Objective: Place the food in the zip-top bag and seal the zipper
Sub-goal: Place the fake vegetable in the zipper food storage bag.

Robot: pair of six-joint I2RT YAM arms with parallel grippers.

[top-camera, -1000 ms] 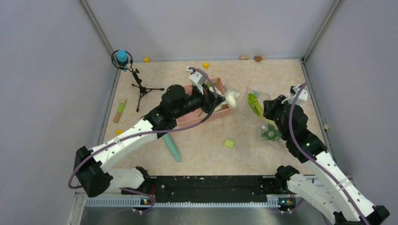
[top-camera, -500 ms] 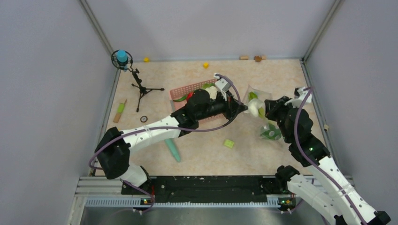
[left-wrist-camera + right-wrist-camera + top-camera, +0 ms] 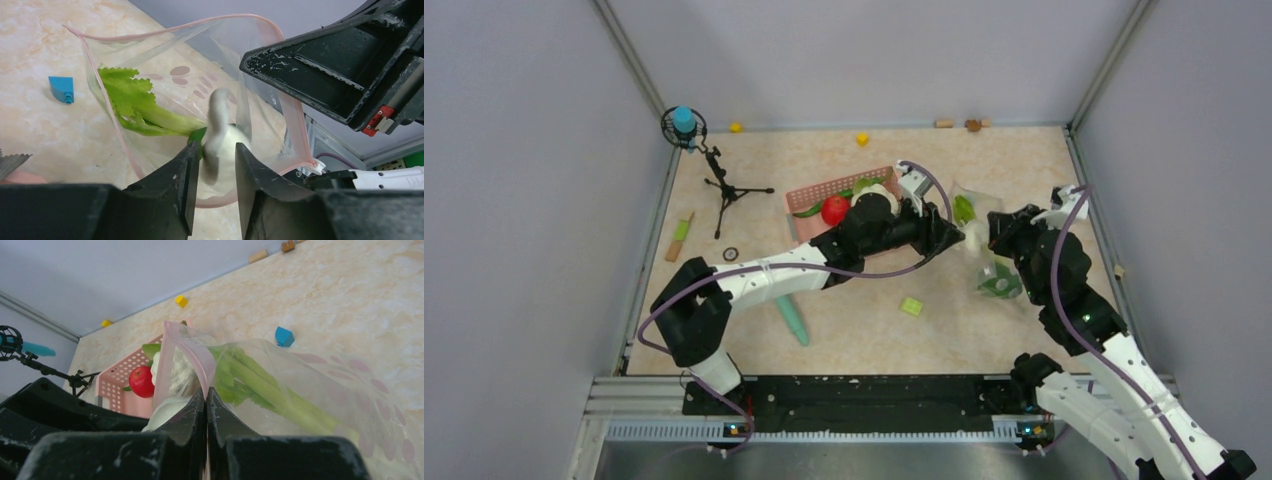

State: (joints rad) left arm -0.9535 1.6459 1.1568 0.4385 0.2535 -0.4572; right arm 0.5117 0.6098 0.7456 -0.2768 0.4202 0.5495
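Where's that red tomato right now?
In the top view, the tomato sits in the pink basket mid-table, just behind the left arm and left of the clear bag.

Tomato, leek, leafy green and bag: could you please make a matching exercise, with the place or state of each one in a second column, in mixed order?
Things:
1. tomato
2. leek
3. leafy green
4. bag

Places or states:
A. pinched at its rim by the right gripper
B. inside the bag
C. in the pink basket
D. just released into the bag by the left gripper

Pairs: 1-C, 2-D, 3-B, 4-A.
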